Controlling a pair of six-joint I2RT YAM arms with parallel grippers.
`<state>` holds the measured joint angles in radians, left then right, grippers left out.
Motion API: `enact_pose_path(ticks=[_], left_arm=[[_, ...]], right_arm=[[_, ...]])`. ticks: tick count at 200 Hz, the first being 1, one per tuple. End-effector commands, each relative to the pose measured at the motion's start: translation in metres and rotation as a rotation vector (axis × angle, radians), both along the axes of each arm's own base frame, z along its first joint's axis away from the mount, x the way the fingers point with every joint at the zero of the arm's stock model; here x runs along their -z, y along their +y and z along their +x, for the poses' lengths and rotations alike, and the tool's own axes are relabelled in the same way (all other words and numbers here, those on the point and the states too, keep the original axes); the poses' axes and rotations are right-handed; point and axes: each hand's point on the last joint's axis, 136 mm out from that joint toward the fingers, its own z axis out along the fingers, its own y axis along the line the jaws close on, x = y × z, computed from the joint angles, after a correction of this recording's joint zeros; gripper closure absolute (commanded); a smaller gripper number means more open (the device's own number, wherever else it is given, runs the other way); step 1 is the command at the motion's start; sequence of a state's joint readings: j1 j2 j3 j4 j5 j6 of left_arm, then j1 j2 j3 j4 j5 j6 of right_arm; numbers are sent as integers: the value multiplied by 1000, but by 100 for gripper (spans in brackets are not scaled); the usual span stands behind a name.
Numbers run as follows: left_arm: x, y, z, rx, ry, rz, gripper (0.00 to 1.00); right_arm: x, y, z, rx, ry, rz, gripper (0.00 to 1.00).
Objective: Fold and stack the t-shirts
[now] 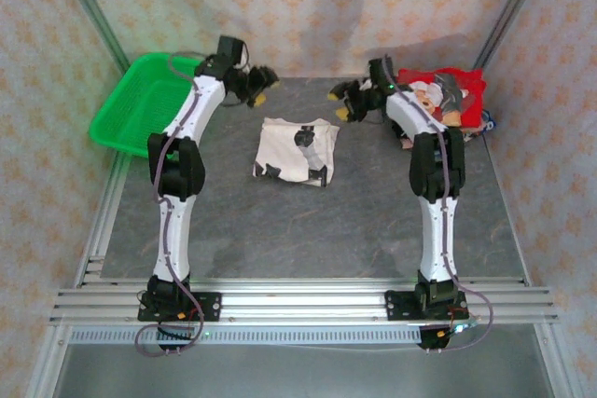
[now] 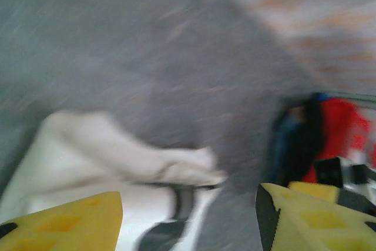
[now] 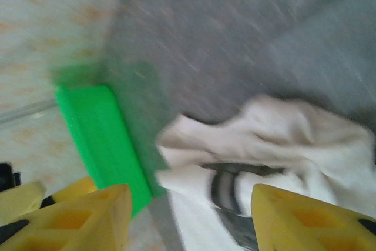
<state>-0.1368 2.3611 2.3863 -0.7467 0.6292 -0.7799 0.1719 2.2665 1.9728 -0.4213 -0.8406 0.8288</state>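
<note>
Off-white t-shirt folded into a rough square on worktop; left pincer and right pincer spread, empty, flanking its far edge, seemingly poised for opposite corners; red-topped shirt pile beyond its right, likely stacking spot.

Grey table, off-white shirt, red shirt pile

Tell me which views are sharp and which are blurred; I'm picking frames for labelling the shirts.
Top external: sharp and evenly lit, with the off-white shirt crisp. Left wrist: heavy motion smear, leaving the shirt and the red shirt pile soft-edged. Right wrist: equally smeared, with the green basket streaked.
</note>
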Motion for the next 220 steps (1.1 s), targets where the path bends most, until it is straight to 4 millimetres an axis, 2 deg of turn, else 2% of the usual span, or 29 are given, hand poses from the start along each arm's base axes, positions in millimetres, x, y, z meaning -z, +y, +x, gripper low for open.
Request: enact_pose_path(ticks=[1,13,21,32,44,48,64,74,82,89,98,120,151,171,220], left_arm=[[-128,8,-19,15,-212,-41,35],[-157,14,-36,25,-266,-14,33],[-166,20,-49,38,-288,29,31],[-174,30,-70,44,-309,100,25],[-170,39,-89,42,-318,157,19],[-182,43,-101,33,-353,168,14],[-170,55,-126,9,-364,200,0],[-161,59,-139,4,-362,209,0],[-142,60,-149,22,-337,232,0],[-131,61,-157,35,-319,242,0],[-107,62,-165,45,-266,251,0],[-59,58,-177,67,-202,227,0],[-5,47,-176,97,-144,174,1],[17,39,-168,100,-105,152,3],[56,23,-143,135,-55,133,6]], right_arm=[[-125,-24,-10,-2,-252,-65,41],[-147,-29,-32,-34,-280,-114,39],[-155,-34,-50,-48,-284,-149,37],[-160,-40,-77,-59,-293,-197,31],[-156,-45,-105,-63,-304,-235,26],[-154,-47,-113,-63,-307,-243,25],[-134,-52,-146,-69,-290,-275,22],[-118,-51,-163,-88,-273,-287,20],[-103,-50,-175,-108,-252,-297,17],[-89,-50,-184,-124,-229,-308,11],[-68,-48,-193,-143,-195,-322,8],[-32,-40,-199,-179,-163,-353,7],[14,-22,-185,-216,-121,-333,7],[35,-6,-170,-239,-112,-333,8],[77,28,-135,-285,-56,-345,10]])
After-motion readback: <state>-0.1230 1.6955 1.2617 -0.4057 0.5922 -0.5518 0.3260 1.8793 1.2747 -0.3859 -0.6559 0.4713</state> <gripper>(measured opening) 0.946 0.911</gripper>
